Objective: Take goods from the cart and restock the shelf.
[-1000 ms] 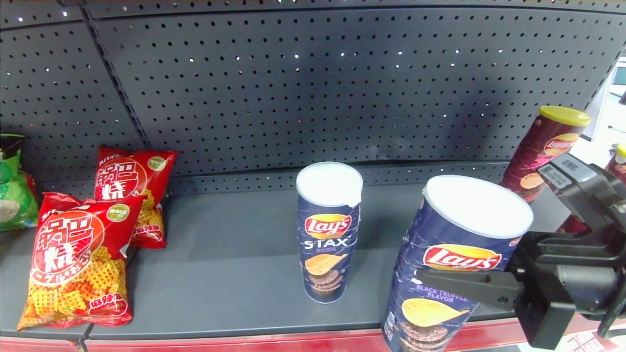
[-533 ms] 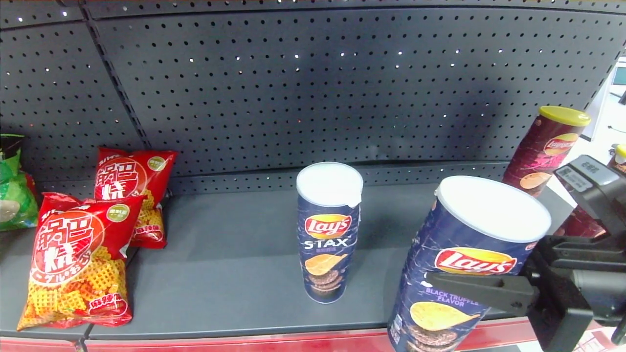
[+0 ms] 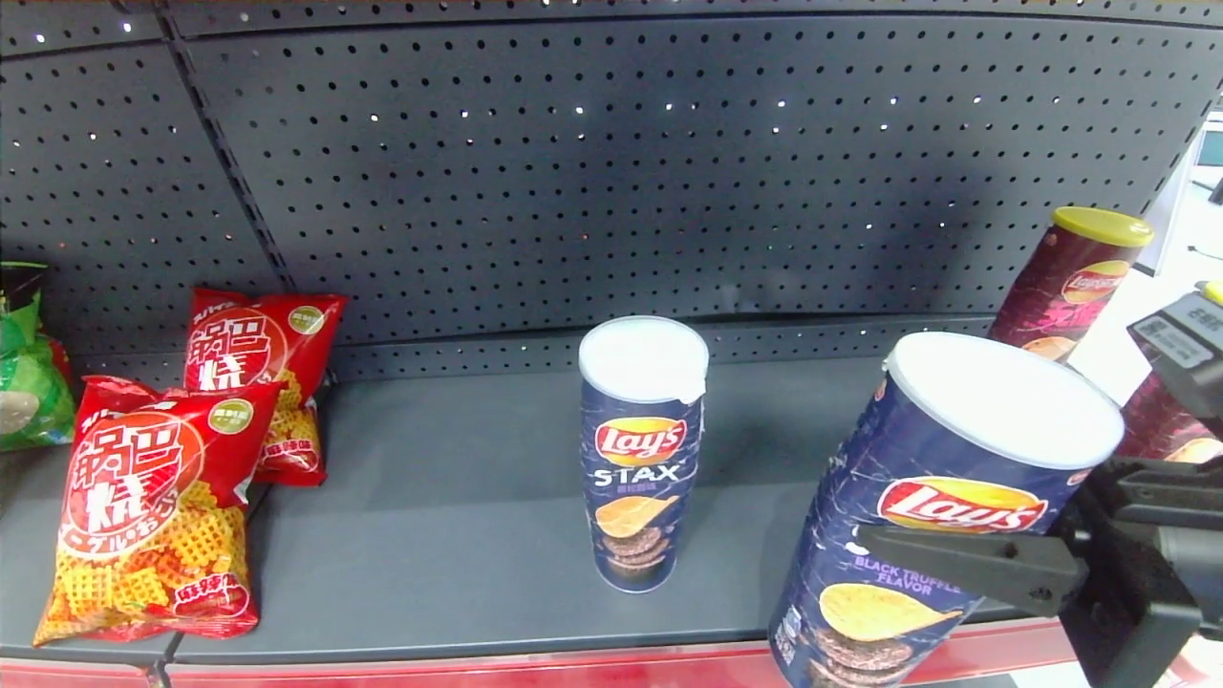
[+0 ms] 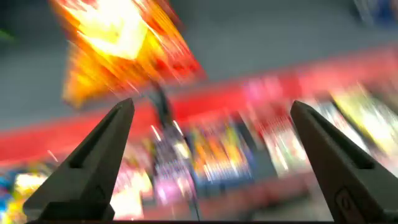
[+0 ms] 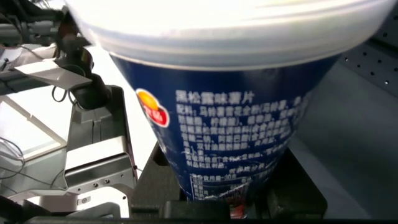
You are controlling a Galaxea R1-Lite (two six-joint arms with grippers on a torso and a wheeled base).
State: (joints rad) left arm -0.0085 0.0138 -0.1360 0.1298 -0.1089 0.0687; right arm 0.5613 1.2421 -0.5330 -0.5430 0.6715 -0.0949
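Observation:
My right gripper (image 3: 965,540) is shut on a dark blue chips can (image 3: 994,401) with a white lid, held tilted at the shelf's front right edge. One black finger (image 3: 965,569) crosses the can's front. In the right wrist view the same can (image 5: 236,124) looms close, its middle between the jaws. A matching blue can (image 3: 642,449) stands upright in the middle of the grey shelf (image 3: 449,535). My left gripper (image 4: 211,162) is open and holds nothing, over a blurred red shelf edge and colourful goods.
Two red snack bags (image 3: 153,516) (image 3: 263,382) lean at the shelf's left, with a green bag (image 3: 29,382) beyond them. A maroon can with a yellow lid (image 3: 1070,277) stands at the back right. The shelf floor lies bare between the bags and the standing can.
My right gripper has carried the held blue can to the right and slightly up. The standing can and the bags have stayed put.

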